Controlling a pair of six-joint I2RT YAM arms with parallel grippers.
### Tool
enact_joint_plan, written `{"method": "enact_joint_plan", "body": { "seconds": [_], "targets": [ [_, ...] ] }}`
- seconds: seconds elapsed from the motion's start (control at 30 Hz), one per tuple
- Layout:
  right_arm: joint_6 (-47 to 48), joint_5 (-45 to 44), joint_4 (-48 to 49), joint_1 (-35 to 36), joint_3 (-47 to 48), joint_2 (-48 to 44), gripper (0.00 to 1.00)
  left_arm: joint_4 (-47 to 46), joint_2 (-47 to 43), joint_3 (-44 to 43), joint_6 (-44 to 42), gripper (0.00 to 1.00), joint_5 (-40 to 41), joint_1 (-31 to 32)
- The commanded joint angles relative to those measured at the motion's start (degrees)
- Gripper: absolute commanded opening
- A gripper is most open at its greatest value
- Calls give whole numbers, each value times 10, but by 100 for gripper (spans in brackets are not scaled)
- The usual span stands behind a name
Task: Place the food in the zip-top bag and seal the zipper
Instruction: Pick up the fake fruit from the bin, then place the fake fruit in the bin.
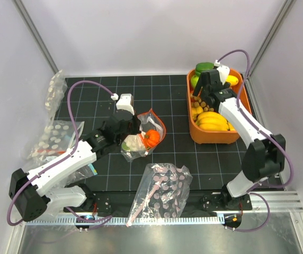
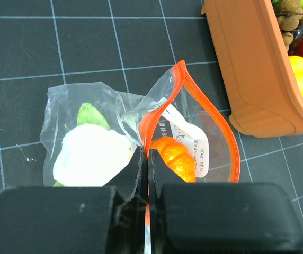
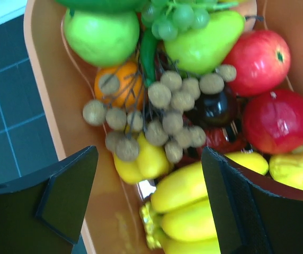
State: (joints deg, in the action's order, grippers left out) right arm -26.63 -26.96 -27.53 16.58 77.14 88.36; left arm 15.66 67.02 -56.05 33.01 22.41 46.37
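Left gripper (image 2: pixel 145 165) fingers pinched together; right gripper (image 3: pixel 149 177) fingers spread.

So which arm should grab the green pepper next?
Probably the right. The right gripper hangs open over the tray, close to the pepper. The left gripper is busy, shut on the mouth of the bag.

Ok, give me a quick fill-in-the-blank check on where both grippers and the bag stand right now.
1. The left gripper is ____ on the zipper of the zip-top bag.
2. The right gripper hangs ____ over the orange bin of fruit.
3. Inside the bag, next to the white cauliflower, sits a round piece coloured ____.
Missing words: shut, open, orange.
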Motion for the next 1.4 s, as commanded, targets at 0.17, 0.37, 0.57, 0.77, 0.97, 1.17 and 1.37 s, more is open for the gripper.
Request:
{"method": "enact_joint_plan", "body": {
  "seconds": [0.17, 0.37, 0.57, 0.77, 0.97, 1.17, 1.37],
  "targets": [
    [11, -35, -2, -38, 89, 119, 86, -24, -10, -10, 1, 0, -3, -3],
    [18, -7, 26, -59, 80, 189, 47, -23, -10, -10, 0, 0, 0, -3],
    [17, -37, 63, -60, 43, 129, 8, -23, -10, -10, -1, 0, 1, -3],
    [-8, -25, 125, -59, -46, -40, 6, -22, -8, -11, 0, 0, -2, -3],
    [-18, -17, 95, -59, -35, -127, 6, -23, -8, -10, 2, 0, -3, -3],
    [-33, 12, 86, -59, -53, -189, 5, -23, -8, -11, 2, 0, -4, -3],
    [-33, -18, 74, -59, -57, -194, 10, -23, -4, -12, 2, 0, -7, -3]
  ]
}}
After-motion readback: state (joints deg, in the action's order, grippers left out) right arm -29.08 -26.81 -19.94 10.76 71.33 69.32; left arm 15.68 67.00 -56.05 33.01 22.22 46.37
